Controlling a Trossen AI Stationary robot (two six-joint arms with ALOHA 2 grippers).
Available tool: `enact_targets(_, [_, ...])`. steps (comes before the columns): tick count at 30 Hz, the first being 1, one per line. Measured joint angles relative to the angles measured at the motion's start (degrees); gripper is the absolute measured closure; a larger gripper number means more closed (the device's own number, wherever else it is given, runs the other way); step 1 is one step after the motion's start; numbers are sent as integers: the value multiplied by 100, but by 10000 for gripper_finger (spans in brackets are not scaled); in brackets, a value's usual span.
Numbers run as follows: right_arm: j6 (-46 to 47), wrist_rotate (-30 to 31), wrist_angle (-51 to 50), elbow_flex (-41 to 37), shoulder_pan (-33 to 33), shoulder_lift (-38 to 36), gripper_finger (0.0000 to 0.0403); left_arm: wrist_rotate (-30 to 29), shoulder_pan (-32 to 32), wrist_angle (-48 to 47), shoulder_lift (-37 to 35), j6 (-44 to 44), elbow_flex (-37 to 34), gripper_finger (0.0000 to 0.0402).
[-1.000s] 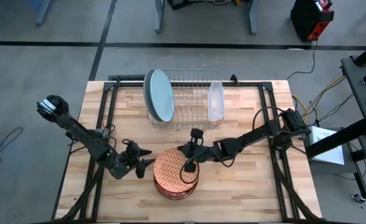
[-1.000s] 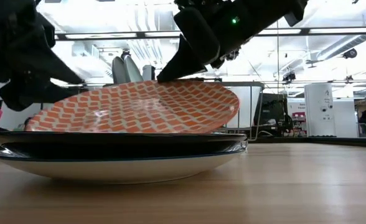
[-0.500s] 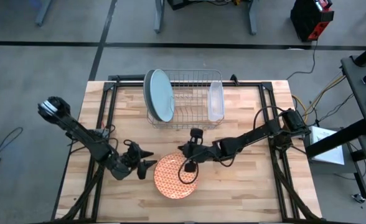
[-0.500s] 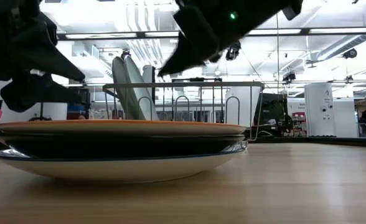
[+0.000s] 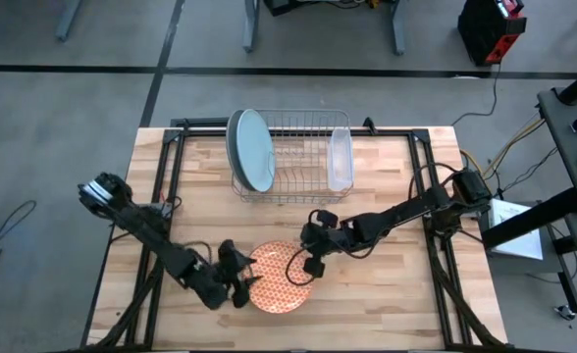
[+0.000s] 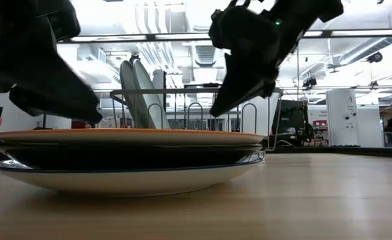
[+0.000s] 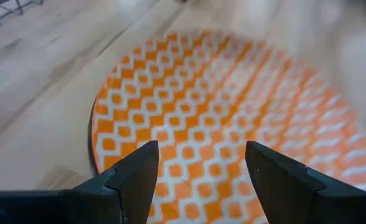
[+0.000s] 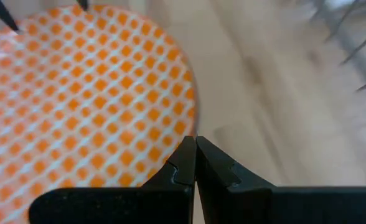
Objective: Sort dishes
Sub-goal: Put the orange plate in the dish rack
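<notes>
**Between two pincers, a patterned plate on a stack**

Near the front edge of the wooden surface (image 5: 387,304), the orange-and-white patterned plate (image 5: 281,282) lies flat on top of a short stack. The low view shows a dark plate (image 6: 129,158) directly beneath it and a pale plate (image 6: 126,179) at the bottom, resting on the wood.

The left pincer (image 5: 241,284) sits at the patterned plate's left rim, fingers spread. Its wrist view shows the two dark fingers (image 7: 139,177) apart, with the plate's checked face filling the space ahead of and between them; whether either finger touches the plate cannot be told.

The right pincer (image 5: 314,263) is at the plate's right rim, fingers pressed together with nothing between them. In its wrist view the closed tips (image 8: 194,163) stand just off the plate's edge, over bare wood beside the rim. From the low view it hangs above the stack's right side, clear of the plate.

Well behind, a wire rack (image 5: 298,157) holds a large pale blue plate (image 5: 253,149) upright at its left end, with a grey plate (image 5: 236,147) just behind it, and a clear plastic tub (image 5: 340,157) at its right end.
</notes>
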Motion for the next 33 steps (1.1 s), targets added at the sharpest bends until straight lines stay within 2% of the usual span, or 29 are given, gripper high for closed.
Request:
enact_targets(3, [189,-380,33,-145,-52,-151,403,119,-4,-1113,448,-128,647,171])
enact_targets(5, [291,-613,108,-264,-94,-220,403,243,-4,-1494,776,-155,999,171])
enact_targets(10, [581,-901,311,-568,-109,-257,386,239,-4,-1719,1389,-411,1466,171])
enact_targets(15, [877,-927,593,-807,-105,-259,330,167,-7,-1715,1651,-832,1522,171])
enact_targets(23, [952,-928,858,-873,-105,-235,237,0,8,-1697,1699,-908,1513,171])
enact_targets(28, [950,-924,991,-975,-112,-232,211,-101,40,-1701,1706,-916,1500,171])
enact_targets(33, [961,-922,1479,-1213,-128,-199,210,-215,58,-1710,1713,-918,1486,171])
